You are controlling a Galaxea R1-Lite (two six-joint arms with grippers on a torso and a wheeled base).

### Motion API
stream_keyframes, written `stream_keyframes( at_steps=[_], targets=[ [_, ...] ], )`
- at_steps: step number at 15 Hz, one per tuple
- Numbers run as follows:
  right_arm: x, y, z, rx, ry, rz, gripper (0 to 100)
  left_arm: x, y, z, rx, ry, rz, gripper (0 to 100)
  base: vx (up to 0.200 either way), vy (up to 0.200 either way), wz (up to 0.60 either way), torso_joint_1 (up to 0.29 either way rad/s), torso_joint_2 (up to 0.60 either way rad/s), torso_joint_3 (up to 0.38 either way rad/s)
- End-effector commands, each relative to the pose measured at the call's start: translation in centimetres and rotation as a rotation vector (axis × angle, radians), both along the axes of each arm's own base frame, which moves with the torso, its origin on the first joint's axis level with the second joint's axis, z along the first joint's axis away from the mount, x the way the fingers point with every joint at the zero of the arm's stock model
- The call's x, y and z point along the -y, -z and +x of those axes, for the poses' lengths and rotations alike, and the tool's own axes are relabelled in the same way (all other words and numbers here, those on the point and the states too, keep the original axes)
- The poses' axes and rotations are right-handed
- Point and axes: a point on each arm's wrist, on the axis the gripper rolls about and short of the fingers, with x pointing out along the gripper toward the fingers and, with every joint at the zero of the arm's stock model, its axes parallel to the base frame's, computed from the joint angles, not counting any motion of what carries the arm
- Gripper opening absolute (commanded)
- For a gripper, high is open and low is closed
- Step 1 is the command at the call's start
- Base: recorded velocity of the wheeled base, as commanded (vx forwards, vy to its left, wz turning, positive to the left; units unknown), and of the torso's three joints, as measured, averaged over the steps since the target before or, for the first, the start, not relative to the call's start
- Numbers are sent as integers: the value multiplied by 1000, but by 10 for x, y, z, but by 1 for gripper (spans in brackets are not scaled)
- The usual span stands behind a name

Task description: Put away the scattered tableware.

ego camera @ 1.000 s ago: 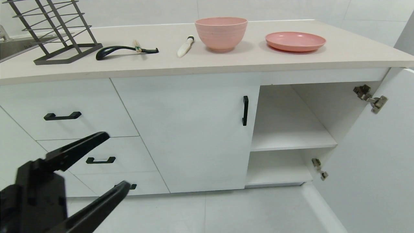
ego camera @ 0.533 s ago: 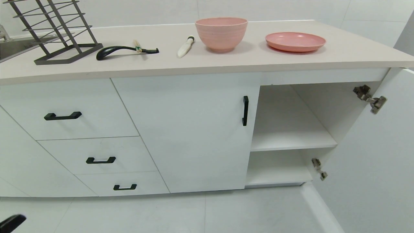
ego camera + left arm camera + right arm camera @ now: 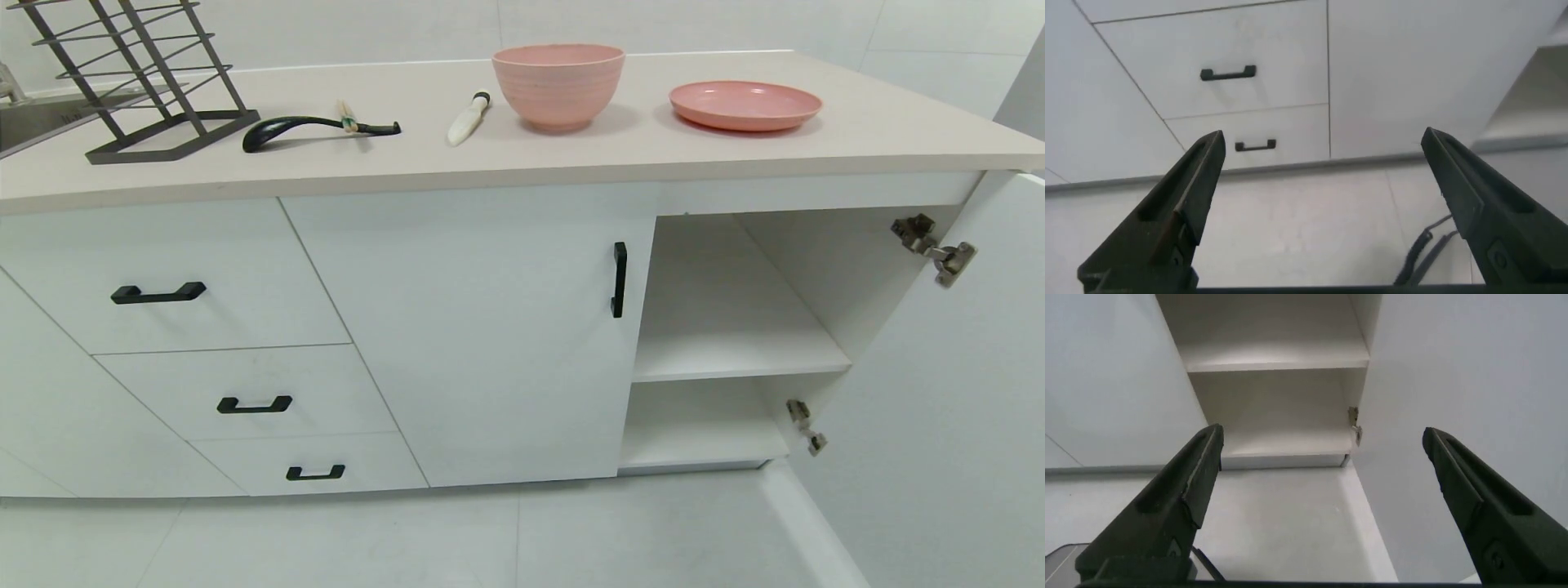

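On the worktop (image 3: 735,155) all the tableware lies untouched. Pink bowl (image 3: 558,86) far centre, pink plate (image 3: 745,104) to its right, apart from it. A pale-handled utensil (image 3: 468,119) sits just left of the bowl. Further left is a black ladle (image 3: 314,129) with chopsticks (image 3: 348,117) lying across its handle, near the wire rack (image 3: 139,82) at far left.

Below right, the cupboard (image 3: 718,286) stands with its door (image 3: 939,408) swung wide, two shelves inside. Left jaws are released, nothing between them, hung low and facing the drawers (image 3: 1229,49). Right jaws are likewise released with nothing in them, low, facing the cupboard's bottom shelf (image 3: 1282,445).

My read: storage is opened, first pick not yet begun. The next move calls for raising an arm to worktop height. The plate lies nearest the open cupboard, so the right arm suits. It is shallow, so I'd take it by the near rim. Mind the door's edge on the way down.
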Motion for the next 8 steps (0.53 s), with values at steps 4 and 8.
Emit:
stream_keyframes(
  at_steps=[4,8],
  targets=[
    [0,0,0,-2,-1,5,100,0,0,-3,43,-20,-97,100,0,0,0,0,0,0],
    [0,0,0,-2,2,8,100,0,0,-3,44,-34,-104,100,0,0,0,0,0,0]
  ],
)
